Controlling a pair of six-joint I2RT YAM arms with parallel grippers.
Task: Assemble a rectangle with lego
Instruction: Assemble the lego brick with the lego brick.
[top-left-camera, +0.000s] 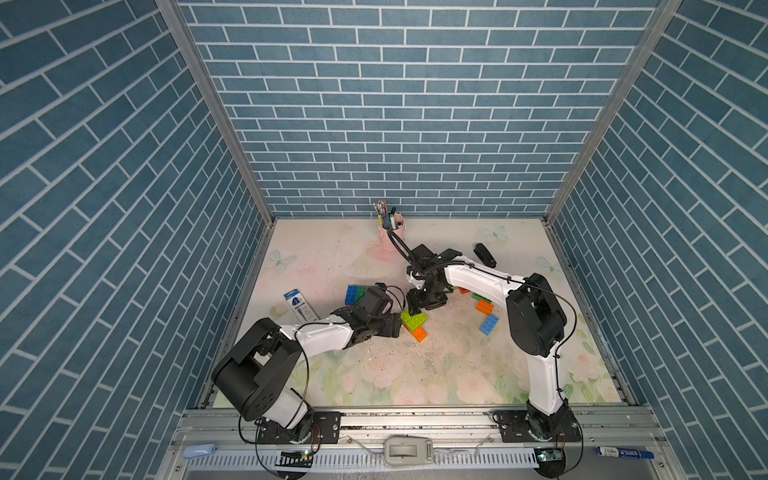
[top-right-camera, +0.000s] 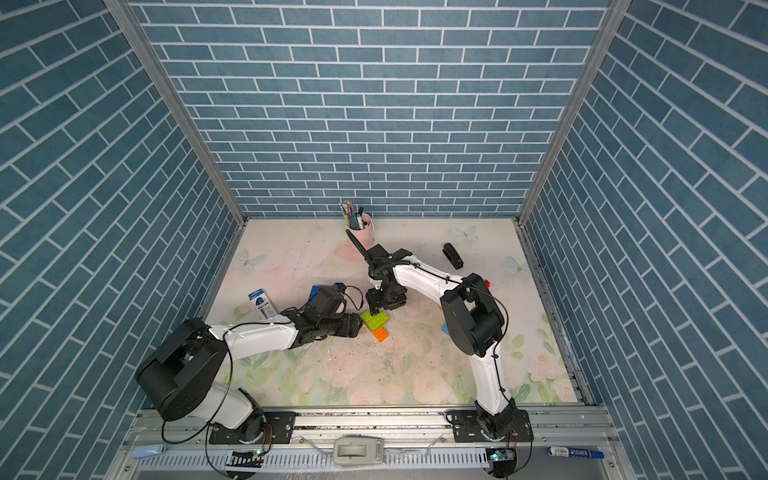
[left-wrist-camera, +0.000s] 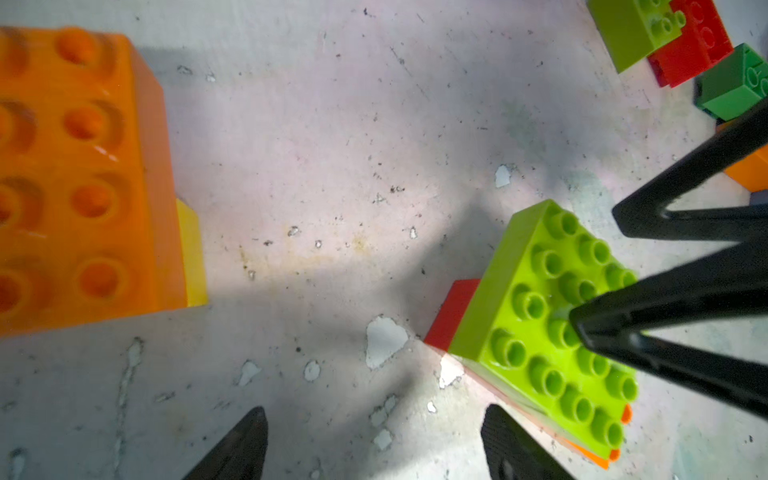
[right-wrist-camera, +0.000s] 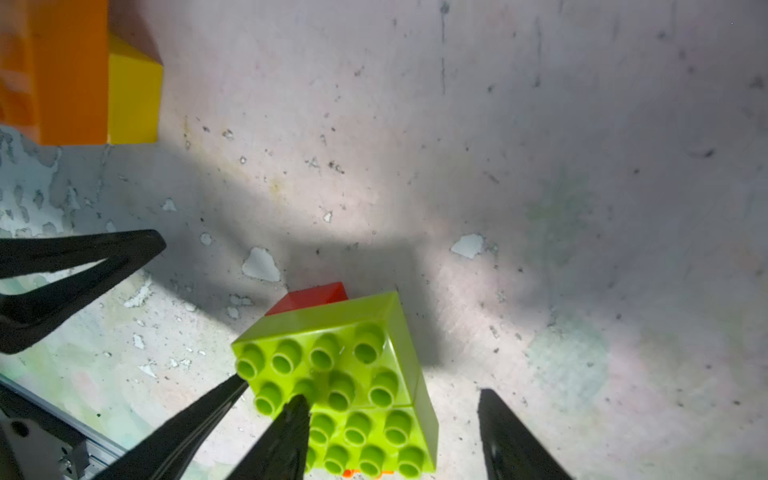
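— Where's the left gripper (left-wrist-camera: 376, 409)?
— Left of centre in both top views, jaws apart, empty, beside the lime bricks (top-left-camera: 414, 319).
— And the right gripper (right-wrist-camera: 392, 397)?
— Just above them, apart too; one fingertip (right-wrist-camera: 287, 428) on the lime studs, nothing clamped.

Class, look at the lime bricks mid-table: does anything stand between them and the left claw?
Nothing lies between them; the left claw sits open right beside the lime bricks. From above, though, one fingertip of the right claw is over their studs.
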